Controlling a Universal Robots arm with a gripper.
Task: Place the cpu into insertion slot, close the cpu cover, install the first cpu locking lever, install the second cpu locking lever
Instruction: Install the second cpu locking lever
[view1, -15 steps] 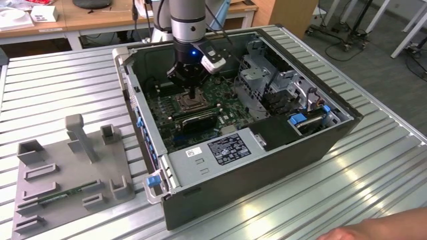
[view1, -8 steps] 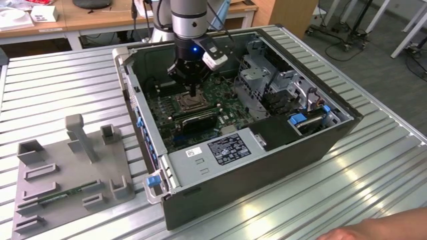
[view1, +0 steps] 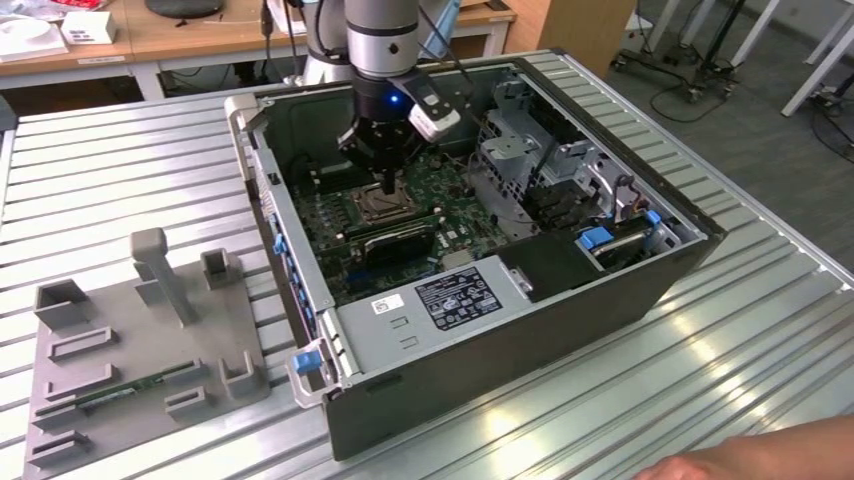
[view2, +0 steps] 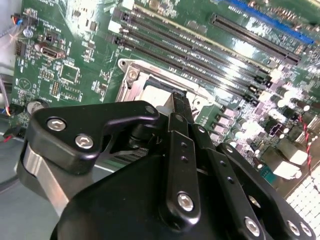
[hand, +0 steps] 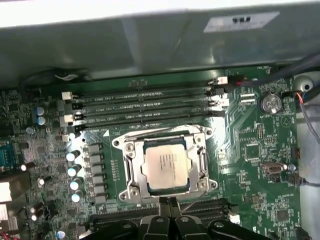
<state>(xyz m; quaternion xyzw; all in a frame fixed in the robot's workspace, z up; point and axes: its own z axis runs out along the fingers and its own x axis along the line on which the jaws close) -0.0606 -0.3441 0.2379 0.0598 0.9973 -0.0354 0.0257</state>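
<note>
1. Ribbed aluminium counter (view1: 160, 150) carries an open PC case (view1: 534, 330) lying on its side; wooden desks and a grey floor sit behind.
2. Arm (view1: 380, 40) comes straight down into the case, wrist vertical, gripper (view1: 388, 187) pointing down just above the insertion slot (view1: 378, 205).
3. Gripper fingers are pressed together with nothing between them; in the first wrist view the gripper (hand: 170, 201) tips sit right at the socket's edge, beside the frame rather than over the chip.
4. In the second wrist view the gripper's (view2: 177, 107) black linkage blocks most of the socket; only the frame's far side and part of the chip show past it.
5. cpu (hand: 166, 165) lies flat inside the insertion slot (hand: 131, 167), silvery top up, edges square to the socket frame. It is square, so no long axis.
6. Metal frame is seated around the chip; I can't tell whether the cpu cover is latched or where the levers sit.
7. Four long memory slots (hand: 145, 107) run parallel just beside the socket, on the side away from the gripper.
8. Power supply (view1: 441, 300) and drive cage (view1: 521, 150) flank the board.
9. Grey 3D-printed fixture (view1: 134, 350) sits on the counter at the exterior view's left, well apart from the case.
10. A hand (view1: 761, 455) shows at the exterior view's lower right corner.
</note>
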